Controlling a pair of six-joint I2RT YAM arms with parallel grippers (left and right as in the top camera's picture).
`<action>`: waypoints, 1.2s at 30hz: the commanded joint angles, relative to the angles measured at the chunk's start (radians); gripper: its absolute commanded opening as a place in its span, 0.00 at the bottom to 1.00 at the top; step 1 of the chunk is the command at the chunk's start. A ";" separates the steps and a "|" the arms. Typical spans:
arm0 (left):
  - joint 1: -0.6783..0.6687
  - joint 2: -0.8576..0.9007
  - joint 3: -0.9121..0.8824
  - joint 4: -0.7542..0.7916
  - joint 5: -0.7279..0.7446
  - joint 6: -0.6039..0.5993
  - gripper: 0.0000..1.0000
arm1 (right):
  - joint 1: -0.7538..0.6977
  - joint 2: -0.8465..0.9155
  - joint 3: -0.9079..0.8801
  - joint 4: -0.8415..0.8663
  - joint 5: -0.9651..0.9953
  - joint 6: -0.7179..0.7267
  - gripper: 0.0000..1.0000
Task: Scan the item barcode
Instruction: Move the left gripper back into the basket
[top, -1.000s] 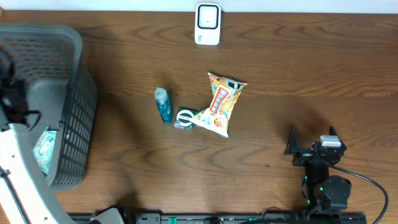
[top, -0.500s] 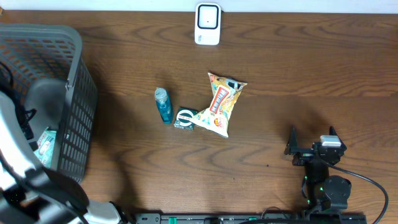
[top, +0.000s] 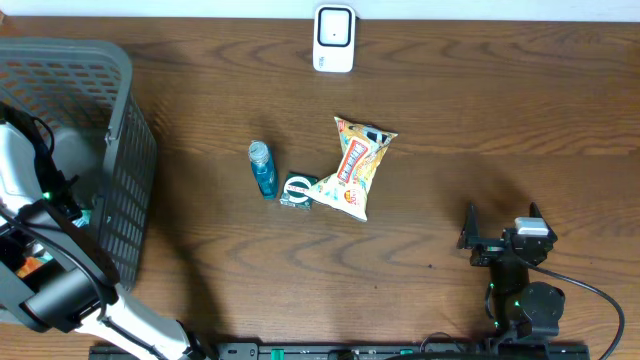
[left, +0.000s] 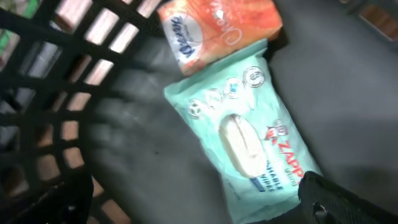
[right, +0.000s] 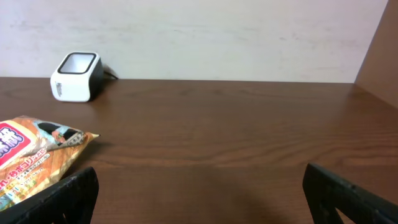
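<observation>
The left gripper (left: 199, 200) hangs inside the basket (top: 130, 180) with its jaws spread wide and nothing between them, right above the wipes (left: 255, 155), which I take to be the item to scan. The pack lies flat on the basket floor.

Biggest risk: the basket itself. Its lattice wall stands close around the arm, so a lift that drifts sideways could catch on it and tip or drag the whole basket. Next, the wipes are a soft, slick pouch; a pinch at its edge may let it sag or slide out before it clears the rim. The tissues (left: 217, 28) touch the pack's upper end, so a low grasp could pull them along. No barcode shows on the face turned up, so the pack may need turning before a scan will read.

Outside the basket on the table (top: 480, 110), well apart from it, lie a snack bag (top: 358, 165), a bottle (top: 263, 168) and a small packet (top: 297, 191), clustered between the basket and the right gripper (top: 502, 228), which is parked wide open and empty, farthest from the basket. The scanner (top: 334, 38) sits at the back edge, beyond that cluster; the path to it from the basket looks clear if it stays behind the bag.
</observation>
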 joint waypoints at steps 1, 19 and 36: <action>0.003 0.012 -0.027 0.034 -0.002 -0.065 0.98 | 0.014 -0.005 -0.002 -0.002 -0.006 -0.015 0.99; 0.003 0.013 -0.328 0.378 -0.002 -0.055 0.86 | 0.014 -0.005 -0.002 -0.002 -0.006 -0.015 0.99; 0.003 -0.137 -0.253 0.373 -0.001 0.322 0.30 | 0.014 -0.005 -0.002 -0.002 -0.006 -0.015 0.99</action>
